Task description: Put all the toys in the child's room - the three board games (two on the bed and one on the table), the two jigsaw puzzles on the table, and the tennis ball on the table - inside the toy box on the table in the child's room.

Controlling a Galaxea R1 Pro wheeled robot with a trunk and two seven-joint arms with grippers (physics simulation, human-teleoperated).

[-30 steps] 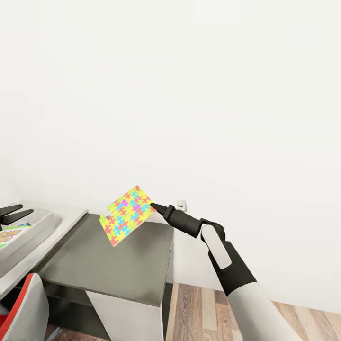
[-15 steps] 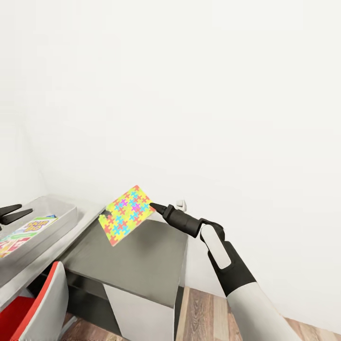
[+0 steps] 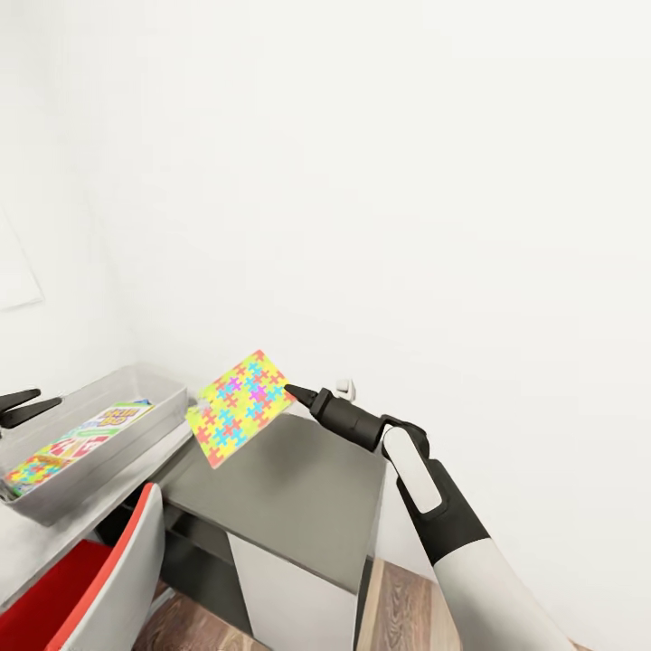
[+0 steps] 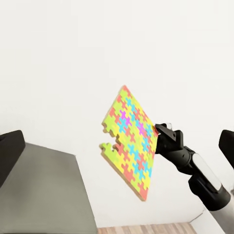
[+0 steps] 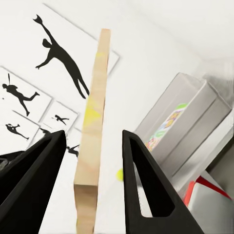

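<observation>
Your view swung left since a second ago; the toy box (image 3: 136, 387) with a board game (image 3: 86, 434) inside slid rightward to 9 o'clock. Your right gripper (image 3: 291, 391) stayed pinching the jigsaw puzzle (image 3: 239, 407) aloft over the table (image 3: 298, 493). Left gripper (image 3: 23, 406): fingers spread apart, holding nothing.

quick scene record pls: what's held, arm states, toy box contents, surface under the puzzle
held: jigsaw puzzle, tilted, lifted off the desk
right gripper: shut on the puzzle's edge
left gripper: open, holds nothing
toy box: on the pale desk top, contains a Skip-Bo board game
under puzzle: lower dark-grey desk section, bare
also: red-and-grey chair in front of the desk; yellow-green ball, location unclear
</observation>
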